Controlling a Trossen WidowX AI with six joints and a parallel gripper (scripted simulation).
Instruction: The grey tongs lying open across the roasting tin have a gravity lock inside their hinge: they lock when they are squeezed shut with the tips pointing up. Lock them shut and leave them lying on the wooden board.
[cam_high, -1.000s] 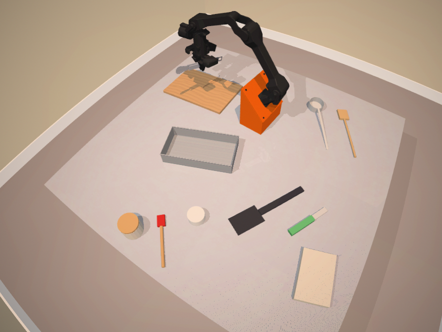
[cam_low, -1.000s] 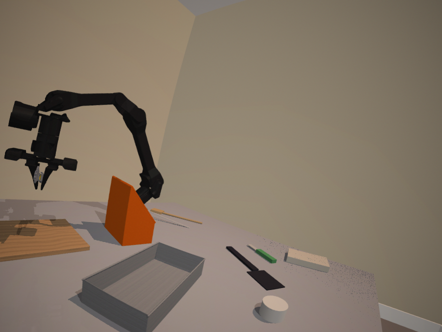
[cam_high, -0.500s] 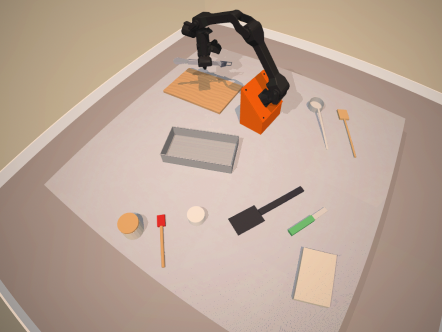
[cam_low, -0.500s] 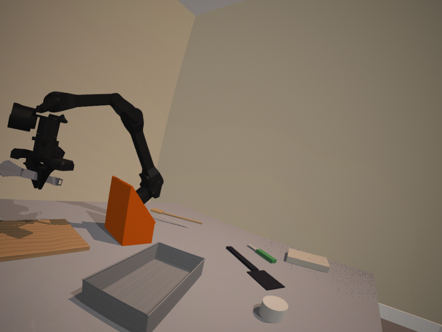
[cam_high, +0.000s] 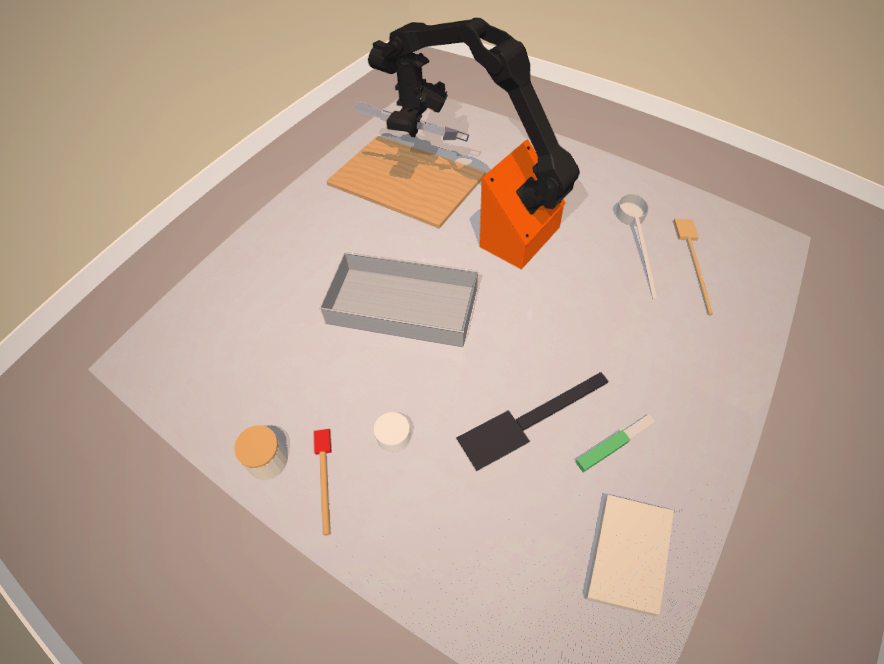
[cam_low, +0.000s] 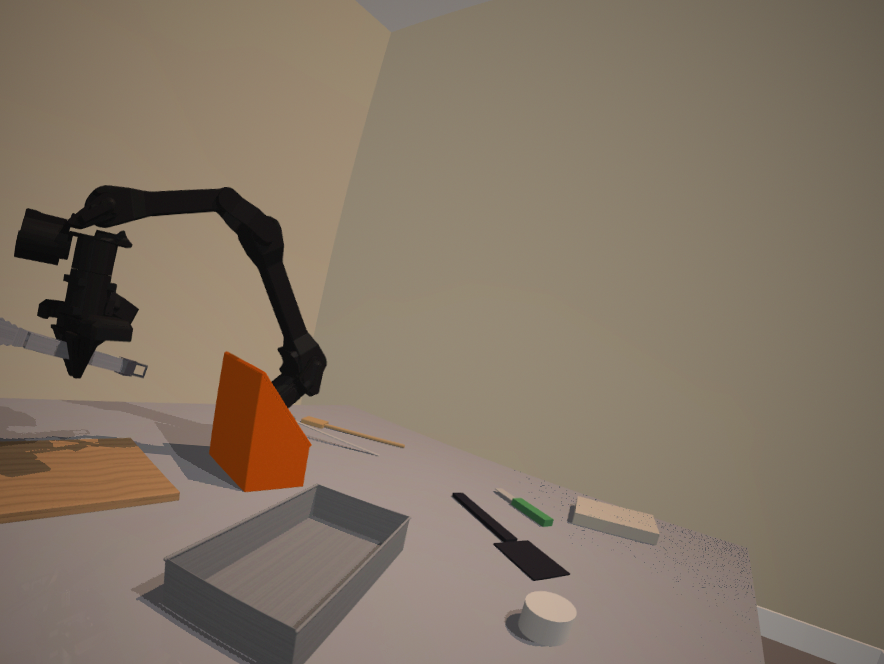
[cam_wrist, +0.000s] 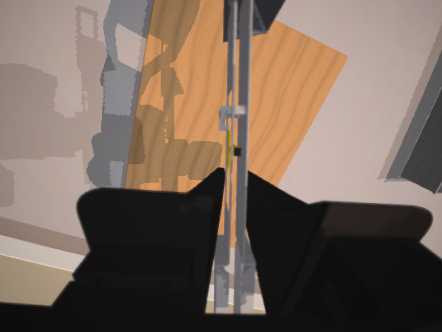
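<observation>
My gripper (cam_high: 413, 132) (cam_low: 76, 374) (cam_wrist: 231, 175) points down and is shut on the grey tongs (cam_high: 446, 128) (cam_low: 44, 343) (cam_wrist: 243, 75), gripping them across the middle of their arms. The tongs hang in the air above the back edge of the wooden board (cam_high: 400, 201) (cam_low: 107, 480) (cam_wrist: 305, 75). In the exterior view they tilt slightly, with the scalloped tips at the left a little higher than the hinge end at the right. In the wrist view the two arms run nearly parallel with a narrow gap. Whether the lock inside the hinge is engaged cannot be seen.
The orange robot base (cam_high: 503, 214) (cam_low: 235, 428) stands beside the board. The roasting tin (cam_high: 393, 327) (cam_low: 228, 607) holds nothing and stands in front of the board. A strainer (cam_high: 631, 200), a black spatula (cam_high: 493, 440) (cam_low: 532, 559) and a white cylinder (cam_high: 392, 428) (cam_low: 546, 618) lie farther off.
</observation>
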